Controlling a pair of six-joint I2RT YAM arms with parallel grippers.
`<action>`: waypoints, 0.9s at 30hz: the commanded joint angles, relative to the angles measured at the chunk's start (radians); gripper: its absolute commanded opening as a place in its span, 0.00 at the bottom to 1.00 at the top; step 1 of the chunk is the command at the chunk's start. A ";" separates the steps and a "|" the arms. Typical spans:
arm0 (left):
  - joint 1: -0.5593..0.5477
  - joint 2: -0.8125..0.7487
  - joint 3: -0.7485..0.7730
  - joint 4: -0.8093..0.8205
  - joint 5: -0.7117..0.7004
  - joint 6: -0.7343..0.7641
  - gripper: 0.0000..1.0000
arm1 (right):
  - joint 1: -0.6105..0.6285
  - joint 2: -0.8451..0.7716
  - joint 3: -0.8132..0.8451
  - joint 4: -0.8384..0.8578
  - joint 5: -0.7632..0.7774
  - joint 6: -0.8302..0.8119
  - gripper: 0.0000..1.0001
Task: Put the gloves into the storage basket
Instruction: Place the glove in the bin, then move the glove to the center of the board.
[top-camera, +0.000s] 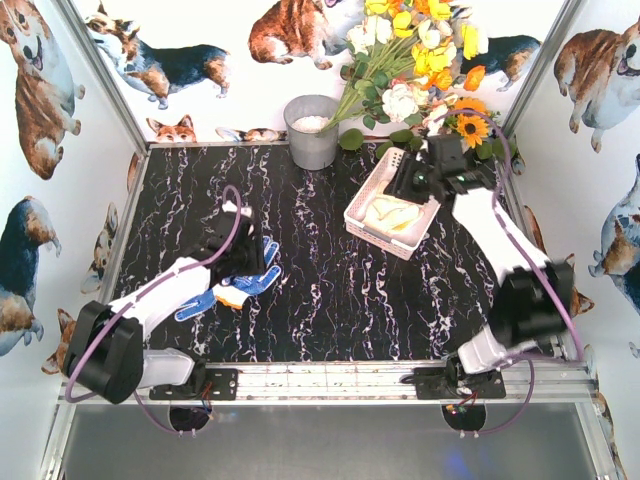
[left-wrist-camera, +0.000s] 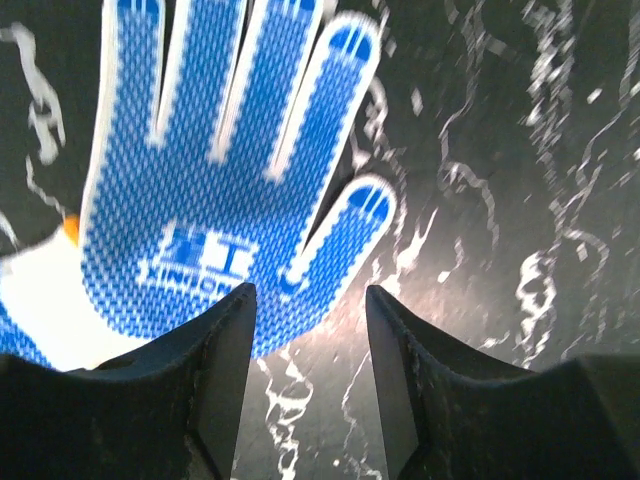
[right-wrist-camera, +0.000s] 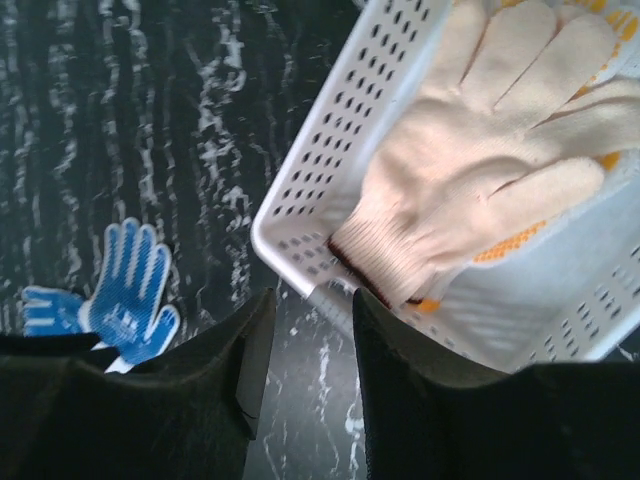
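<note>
L gripper (left-wrist-camera: 308, 300): jaws apart, nothing btwn them, just the black marble table (left-wrist-camera: 520, 150) showing thru the gap. It hangs low over the palm end of a blue dotted glove (left-wrist-camera: 230, 170), which lies flat, dotted side up, fingers pointing away from the cam. A white cuff (left-wrist-camera: 40, 300) w/ a bit of orange trim touches it on the left. Top view shows a second blue glove (top-camera: 195, 305) just beside, closer to the arm base.

R gripper (right-wrist-camera: 312, 300): jaws also apart, narrower gap, empty. It's above the near corner of the storage basket (right-wrist-camera: 310, 190). A cream glove (right-wrist-camera: 480, 150) lies inside, w/ smth orange-dotted peeking out under it. Basket sits right of centre, next to the flowers (top-camera: 420, 50); grey bucket (top-camera: 312, 135) at the back.
</note>
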 joint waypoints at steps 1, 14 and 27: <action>-0.020 -0.047 -0.069 -0.085 -0.025 0.013 0.42 | 0.000 -0.164 -0.104 0.027 -0.064 0.012 0.40; -0.046 0.016 -0.134 -0.016 -0.039 0.020 0.42 | 0.000 -0.485 -0.362 -0.027 -0.116 0.053 0.41; -0.067 0.066 -0.178 0.106 0.001 -0.006 0.12 | 0.000 -0.707 -0.486 -0.101 -0.108 0.068 0.39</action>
